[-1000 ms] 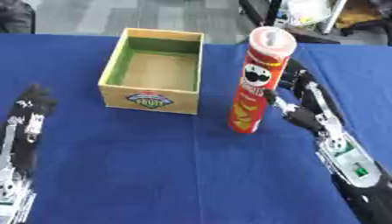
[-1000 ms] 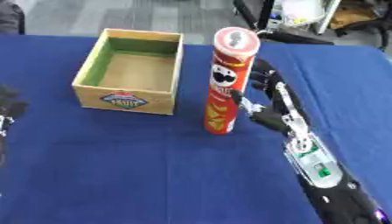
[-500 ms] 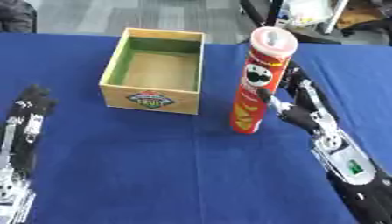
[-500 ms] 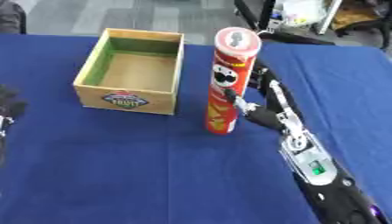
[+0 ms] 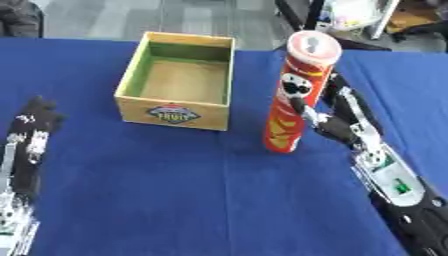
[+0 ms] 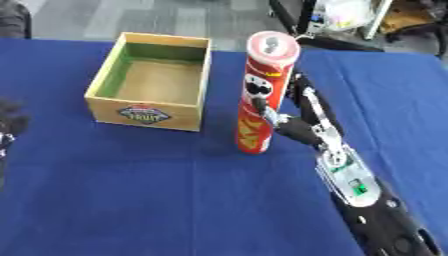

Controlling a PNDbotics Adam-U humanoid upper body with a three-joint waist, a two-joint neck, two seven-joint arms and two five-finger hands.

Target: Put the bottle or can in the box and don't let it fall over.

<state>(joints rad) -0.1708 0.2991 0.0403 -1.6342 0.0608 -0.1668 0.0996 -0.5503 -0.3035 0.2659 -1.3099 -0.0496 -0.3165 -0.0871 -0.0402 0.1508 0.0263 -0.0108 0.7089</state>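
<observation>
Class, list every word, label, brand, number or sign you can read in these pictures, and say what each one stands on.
"FRUIT": probably, on the diamond-shaped label on the front of the wooden box; blurred, so not certain.
Red can: a face emblem and yellow lettering low on its side, too blurred to read.
Right hand: small green patch further down the forearm, no readable text.
Left hand: no text.
Blue table cover: none.

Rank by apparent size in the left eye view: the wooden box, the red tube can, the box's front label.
1. Open wooden box, largest.
2. Tall red cylindrical can, clearly smaller in area though taller.
3. Diamond-shaped label on the box's front, smallest.
</observation>
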